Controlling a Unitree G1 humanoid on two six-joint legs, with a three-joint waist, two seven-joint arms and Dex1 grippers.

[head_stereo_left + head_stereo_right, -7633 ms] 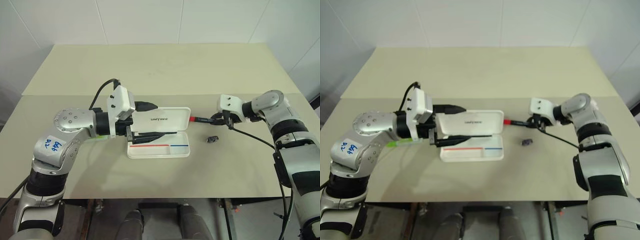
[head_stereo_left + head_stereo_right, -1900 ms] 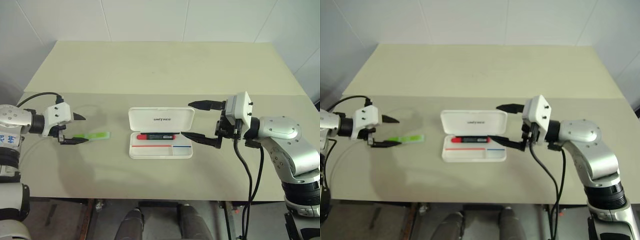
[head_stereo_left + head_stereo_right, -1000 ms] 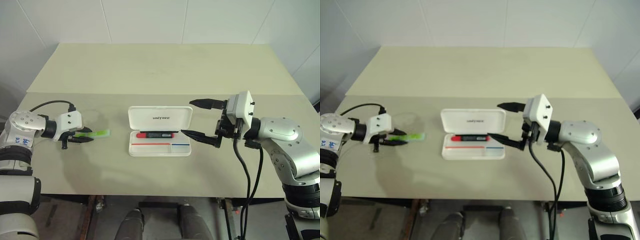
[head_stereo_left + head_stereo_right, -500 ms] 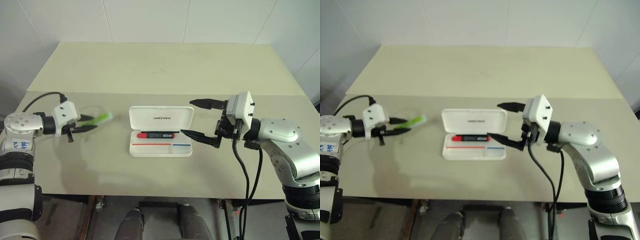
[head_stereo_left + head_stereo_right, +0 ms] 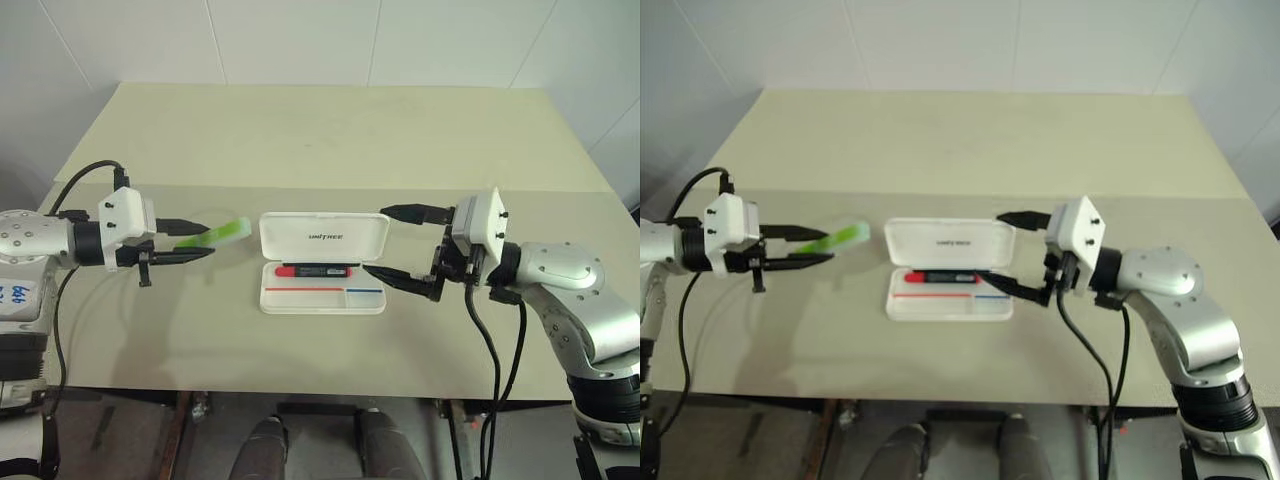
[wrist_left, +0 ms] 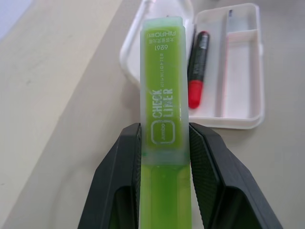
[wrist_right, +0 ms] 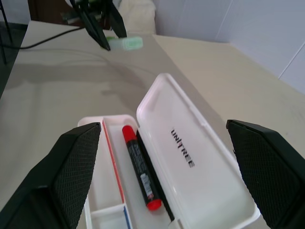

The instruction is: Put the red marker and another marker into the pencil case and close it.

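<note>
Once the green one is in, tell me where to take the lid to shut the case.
Probably the lid's free long edge, the one away from the hinge. It stands propped open behind the tray, so come from behind with the open right gripper and push it forward and down.

The robot's 2 arms reach in over the table from opposite sides, both raised off the surface. The left arm comes in from the left edge, forearm roughly level, its wrist carrying a white camera block. The left gripper point(image 5: 190, 240) points toward the middle, its 2 black fingers point(image 6: 119, 162) closed on the green marker point(image 5: 222, 233), which sticks out past the fingertips, tilted slightly upward. The right arm bends at the elbow near the right edge, forearm angled inward. The right gripper point(image 5: 395, 246) points toward the middle too, its 2 fingers spread wide apart with nothing between them, 1 high and 1 low.
</note>
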